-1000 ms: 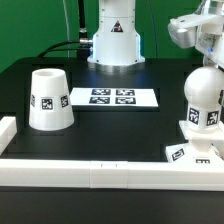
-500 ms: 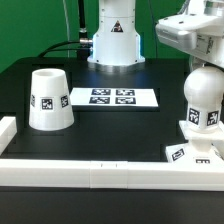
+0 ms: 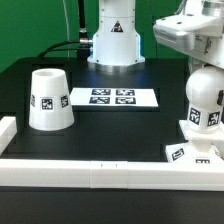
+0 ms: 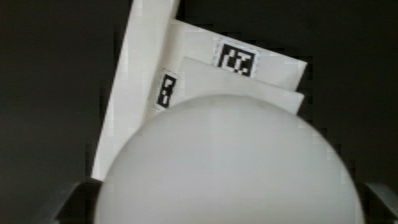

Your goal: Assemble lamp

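The rounded white bulb (image 3: 203, 100) stands upright on the low blocky base (image 3: 196, 151) at the exterior view's right, next to the front rail. My gripper (image 3: 197, 48) is down around the bulb. In the wrist view the bulb (image 4: 222, 160) fills the space between my two dark fingers (image 4: 71, 203), which stand apart on either side of it; the gripper (image 4: 222, 208) is closed on it. The tagged base (image 4: 240, 60) shows beyond the bulb. The cone shade (image 3: 48, 99) stands alone at the exterior view's left.
The marker board (image 3: 112, 98) lies flat at the table's middle. A white border rail (image 3: 100, 170) runs along the front edge, with a short rail piece (image 3: 6, 128) at the left. The arm's white pedestal (image 3: 113, 40) stands at the back.
My gripper has moved only slightly, staying at the bulb. The bulb has shifted slightly right; the base and shade have not moved.
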Available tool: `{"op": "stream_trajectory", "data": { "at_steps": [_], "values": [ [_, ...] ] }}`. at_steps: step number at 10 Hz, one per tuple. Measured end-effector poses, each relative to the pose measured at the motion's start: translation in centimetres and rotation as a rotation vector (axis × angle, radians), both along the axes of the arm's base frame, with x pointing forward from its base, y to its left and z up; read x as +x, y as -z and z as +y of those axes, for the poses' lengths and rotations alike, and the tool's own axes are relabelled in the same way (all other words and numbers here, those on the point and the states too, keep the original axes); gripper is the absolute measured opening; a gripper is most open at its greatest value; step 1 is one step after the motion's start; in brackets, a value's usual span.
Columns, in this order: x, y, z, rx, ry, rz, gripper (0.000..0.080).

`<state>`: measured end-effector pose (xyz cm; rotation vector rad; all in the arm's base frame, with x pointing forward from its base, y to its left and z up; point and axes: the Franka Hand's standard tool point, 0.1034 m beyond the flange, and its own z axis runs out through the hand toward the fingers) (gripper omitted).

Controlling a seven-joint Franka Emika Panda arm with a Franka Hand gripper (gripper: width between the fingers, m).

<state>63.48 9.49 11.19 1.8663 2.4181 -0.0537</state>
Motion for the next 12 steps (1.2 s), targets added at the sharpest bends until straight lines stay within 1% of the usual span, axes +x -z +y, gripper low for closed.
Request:
{"op": "stream_trajectory", "data": {
  "at_steps": [2,5,6,12],
  "values": [
    [-0.09,0.00,-0.59,0.003,0.060,0.005,0.0574],
    [-0.12,0.04,-0.93,0.025,0.302,-0.004,0.0577],
    [-0.05,0.02,-0.95,0.040,0.393,-0.006,0.0577],
    [-0.06,0.06,-0.92,0.052,0.753,-0.030,0.0577]
  ]
}}
